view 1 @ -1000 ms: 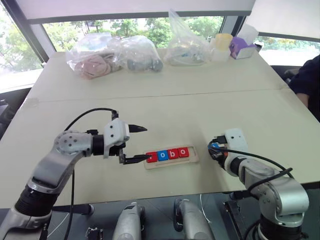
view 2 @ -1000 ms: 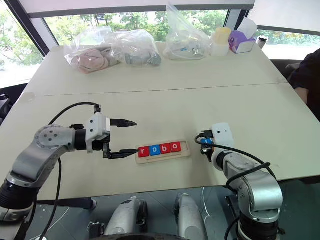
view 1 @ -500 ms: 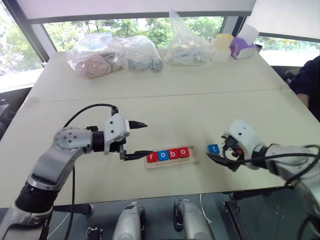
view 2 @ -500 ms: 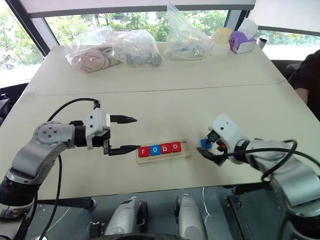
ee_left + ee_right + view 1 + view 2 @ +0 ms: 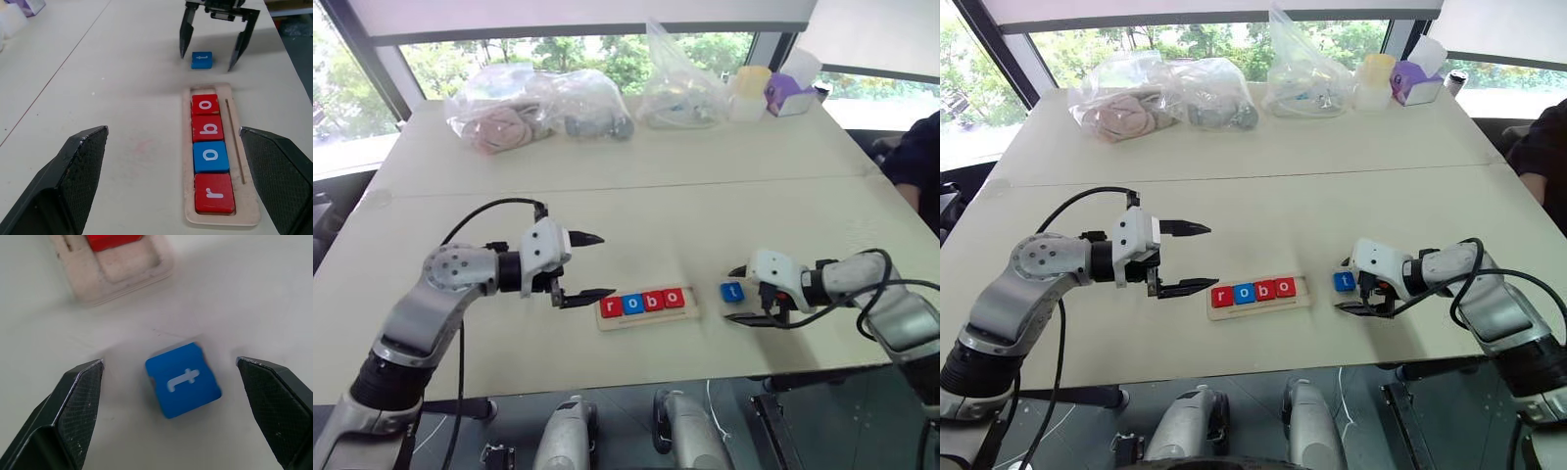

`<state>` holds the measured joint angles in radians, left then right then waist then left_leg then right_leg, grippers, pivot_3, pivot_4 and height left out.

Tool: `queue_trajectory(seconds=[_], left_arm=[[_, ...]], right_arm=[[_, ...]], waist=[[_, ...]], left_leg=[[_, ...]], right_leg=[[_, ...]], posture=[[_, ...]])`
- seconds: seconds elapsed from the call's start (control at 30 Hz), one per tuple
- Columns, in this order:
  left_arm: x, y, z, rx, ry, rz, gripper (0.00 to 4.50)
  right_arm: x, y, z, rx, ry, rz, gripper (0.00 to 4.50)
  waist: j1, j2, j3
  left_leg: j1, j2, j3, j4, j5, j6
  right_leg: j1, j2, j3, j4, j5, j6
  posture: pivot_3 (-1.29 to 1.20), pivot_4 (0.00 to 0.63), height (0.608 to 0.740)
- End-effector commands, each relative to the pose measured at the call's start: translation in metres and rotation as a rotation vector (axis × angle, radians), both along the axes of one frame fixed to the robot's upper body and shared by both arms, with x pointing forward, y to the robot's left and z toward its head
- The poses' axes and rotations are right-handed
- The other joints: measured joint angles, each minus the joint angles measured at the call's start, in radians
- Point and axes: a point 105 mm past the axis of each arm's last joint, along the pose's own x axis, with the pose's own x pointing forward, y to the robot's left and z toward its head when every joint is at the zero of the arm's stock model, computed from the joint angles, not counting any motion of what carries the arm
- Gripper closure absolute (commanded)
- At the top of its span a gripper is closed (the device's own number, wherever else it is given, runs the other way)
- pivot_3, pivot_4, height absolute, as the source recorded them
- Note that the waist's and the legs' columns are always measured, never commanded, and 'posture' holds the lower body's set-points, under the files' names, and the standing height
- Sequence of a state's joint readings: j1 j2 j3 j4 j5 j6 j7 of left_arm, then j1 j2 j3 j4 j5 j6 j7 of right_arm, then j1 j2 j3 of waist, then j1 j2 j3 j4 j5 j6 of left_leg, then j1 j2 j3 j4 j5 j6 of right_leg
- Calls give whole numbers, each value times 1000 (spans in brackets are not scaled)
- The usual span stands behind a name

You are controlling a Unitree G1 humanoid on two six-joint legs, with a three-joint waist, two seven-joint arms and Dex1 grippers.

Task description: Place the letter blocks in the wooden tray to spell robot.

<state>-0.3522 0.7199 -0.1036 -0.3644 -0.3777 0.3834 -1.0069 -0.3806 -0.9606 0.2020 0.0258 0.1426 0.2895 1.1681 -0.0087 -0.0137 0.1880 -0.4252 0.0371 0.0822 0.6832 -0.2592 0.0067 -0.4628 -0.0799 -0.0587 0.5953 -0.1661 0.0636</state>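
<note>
Seen from the head, the wooden tray [image 5: 647,305] lies on the table [image 5: 636,206] and holds four letter blocks [image 5: 643,302] in a row reading r, o, b, o, with the last slot at its right end bare. The blue t block [image 5: 731,292] lies flat on the table just right of the tray, apart from it. The left gripper [image 5: 590,265] hangs just left of the tray, fingers spread wide and holding nothing. The right gripper [image 5: 738,295] sits around the t block with its fingers apart, one on either side. Plastic bags [image 5: 533,108] lie along the far edge.

From the left wrist, the tray [image 5: 235,147] shows red r, blue o, red b, red o, with the t block [image 5: 201,60] beyond between the right gripper's fingers [image 5: 186,33].

From the right wrist, the t block [image 5: 182,379] lies between the open fingers [image 5: 73,406], touching neither, near the tray's bare end [image 5: 117,276].
</note>
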Motion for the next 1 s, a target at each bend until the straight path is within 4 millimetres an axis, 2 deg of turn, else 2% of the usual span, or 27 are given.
queue_trajectory(seconds=[0.03, 0.27, 0.67, 0.77, 0.9, 0.93, 1.0], left_arm=[[-4, -2, 8, -3, -43, -5, 0], [-4, -3, 8, -6, -46, -2, 0], [-3, -4, 8, -6, -48, -8, 0], [-3, -4, 8, -6, -50, -7, 0], [-3, -4, 8, -7, -51, -7, 0], [-3, -5, 8, -8, -51, -8, 0], [-3, -5, 7, -9, -50, -9, 0]], right_arm=[[5, -7, 8, -9, 3, 11, 63], [8, -12, 7, 40, 73, -7, 63], [16, -12, 3, 79, 80, -25, 63], [15, -12, 4, 79, 78, -18, 915], [15, -11, 7, 83, 61, -9, 3113], [14, -11, 8, 83, 60, -7, 3408], [13, -10, 8, 82, 61, -6, 3399]], waist=[[1, 0, 0], [0, 0, 0], [-1, 0, 0], [-1, 0, 0], [-1, 0, 0], [-1, 0, 0], [-1, 0, 0]], left_leg=[[0, 0, 0, 0, 0, 0], [1, -1, 1, 0, 0, 0], [3, -1, 1, 0, 0, 0], [3, -1, 1, 0, 0, 0], [3, -1, 1, 0, 0, 0], [3, -1, 1, 0, 0, 0], [3, -1, 1, 0, 0, 0]], right_leg=[[0, 0, 0, 0, 0, 0], [1, 0, 0, 0, 0, 0], [3, 0, 0, 1, 0, 0], [3, 0, 0, 1, 0, 0], [3, 0, 0, 1, 0, 0], [3, 0, 0, 1, 0, 0], [3, 0, 0, 1, 0, 0]], posture=[[0, 150, 740], [0, 150, 740], [0, 150, 740], [0, 150, 740], [0, 150, 740], [0, 150, 740], [0, 150, 740]])
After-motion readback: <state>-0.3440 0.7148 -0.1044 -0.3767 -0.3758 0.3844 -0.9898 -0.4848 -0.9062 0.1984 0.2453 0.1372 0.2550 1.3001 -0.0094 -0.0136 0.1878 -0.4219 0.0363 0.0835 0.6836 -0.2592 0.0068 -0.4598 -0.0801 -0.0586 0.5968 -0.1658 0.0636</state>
